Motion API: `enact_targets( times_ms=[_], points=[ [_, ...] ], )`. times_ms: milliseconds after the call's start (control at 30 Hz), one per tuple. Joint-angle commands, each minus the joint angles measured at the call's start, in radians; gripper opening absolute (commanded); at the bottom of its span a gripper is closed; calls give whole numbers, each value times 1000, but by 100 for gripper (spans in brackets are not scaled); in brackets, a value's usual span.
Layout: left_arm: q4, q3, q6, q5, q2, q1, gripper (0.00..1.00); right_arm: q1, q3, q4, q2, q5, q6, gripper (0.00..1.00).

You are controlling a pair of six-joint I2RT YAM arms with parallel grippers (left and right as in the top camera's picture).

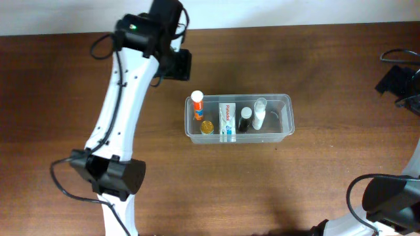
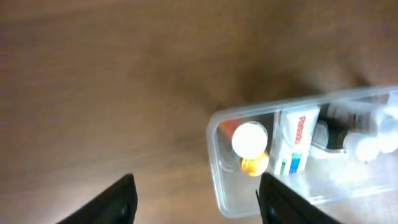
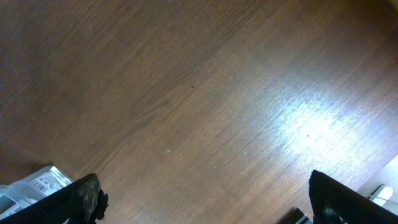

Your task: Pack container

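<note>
The clear plastic container (image 1: 286,124) sits mid-table. It holds an orange bottle with a white cap (image 1: 197,105), a small yellow item (image 1: 207,127), a white Panadol box (image 1: 227,120), a black bottle (image 1: 245,119) with a white cap and a white bottle (image 1: 259,113). The left wrist view shows the container (image 2: 224,186) with the white cap (image 2: 249,139) and the box (image 2: 295,144). My left gripper (image 2: 196,202) (image 1: 176,64) is open and empty, up left of the container. My right gripper (image 3: 202,199) is open and empty over bare table at the far right (image 1: 397,82).
A corner of the container shows at the lower left of the right wrist view (image 3: 34,183). Black cables (image 1: 400,56) lie at the table's right edge. A white object (image 3: 382,194) shows at the right wrist view's lower right corner.
</note>
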Motion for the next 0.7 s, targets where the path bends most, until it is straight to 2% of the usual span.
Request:
enact_targets(
  times_ms=[0,200,333,567,667],
  points=[
    [-105,135,10,-34,-21,53,63,-2,2,-2,0,1,2,98],
    [-105,120,43,10,-159,95,63,-2,2,-2,0,1,2,98],
    [-105,44,58,10,-295,97,63,-2,2,-2,0,1,2,98],
    [-101,-298,42,6,-644,94,63,-2,2,-2,0,1,2,98],
    [-47,-458,4,9,-813,94,63,-2,2,-2,0,1,2,98]
  ],
)
